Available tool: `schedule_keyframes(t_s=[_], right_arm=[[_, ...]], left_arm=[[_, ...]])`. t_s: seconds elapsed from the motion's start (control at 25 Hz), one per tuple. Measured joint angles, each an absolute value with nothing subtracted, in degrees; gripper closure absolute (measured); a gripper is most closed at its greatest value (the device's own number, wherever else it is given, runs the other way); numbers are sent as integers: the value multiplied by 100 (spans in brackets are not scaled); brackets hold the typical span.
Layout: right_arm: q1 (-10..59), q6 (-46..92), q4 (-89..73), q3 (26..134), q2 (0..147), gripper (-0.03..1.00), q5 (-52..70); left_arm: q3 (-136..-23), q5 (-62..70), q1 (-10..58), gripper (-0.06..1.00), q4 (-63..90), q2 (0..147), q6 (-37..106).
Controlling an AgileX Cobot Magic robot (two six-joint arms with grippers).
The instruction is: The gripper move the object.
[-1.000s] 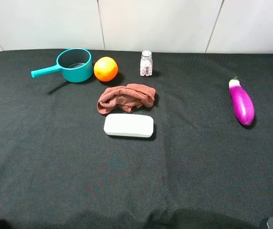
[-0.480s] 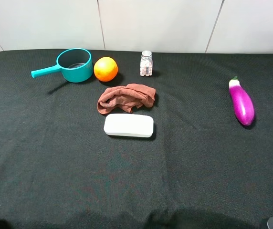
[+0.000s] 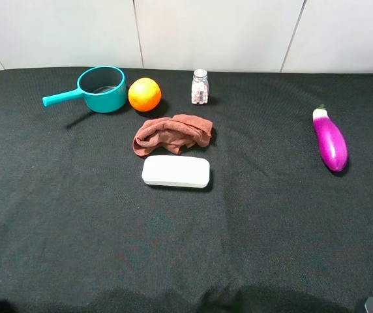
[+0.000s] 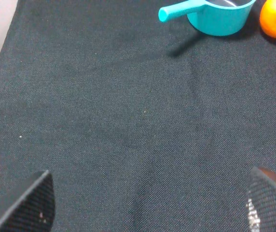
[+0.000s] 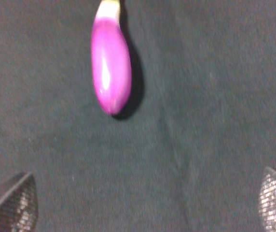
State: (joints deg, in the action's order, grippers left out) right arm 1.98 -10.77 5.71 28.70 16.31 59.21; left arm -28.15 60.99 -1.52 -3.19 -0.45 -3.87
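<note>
Lying unlabelled beyond the right gripper (image 5: 147, 203), jaws wide: purple eggplant (image 5: 110, 63).

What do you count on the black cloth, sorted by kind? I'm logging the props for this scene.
Produce: 2, an orange and an eggplant.
Cookware: 1, a teal saucepan.
Containers: 2, a small pill bottle and a white case.
Fabric: 1, a crumpled brown rag.
Total: 6.

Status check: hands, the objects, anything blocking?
Left hand open, empty. Right hand open, short of glossy purple eggplant. Nothing moved yet, path unobstructed.
</note>
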Motion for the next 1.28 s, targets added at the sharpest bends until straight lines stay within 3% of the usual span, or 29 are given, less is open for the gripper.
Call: schedule_keyframes(t_s=[0.52,1.28], right_arm=[[281,-1167,676,2858,-8,27,5888],[281,-1167,700,2858,-41,27,5888]], left_arm=[[-2815,6099,-152,11,-319,-45,-387],[-2815,6099,-152,11,-319,-45,-387]])
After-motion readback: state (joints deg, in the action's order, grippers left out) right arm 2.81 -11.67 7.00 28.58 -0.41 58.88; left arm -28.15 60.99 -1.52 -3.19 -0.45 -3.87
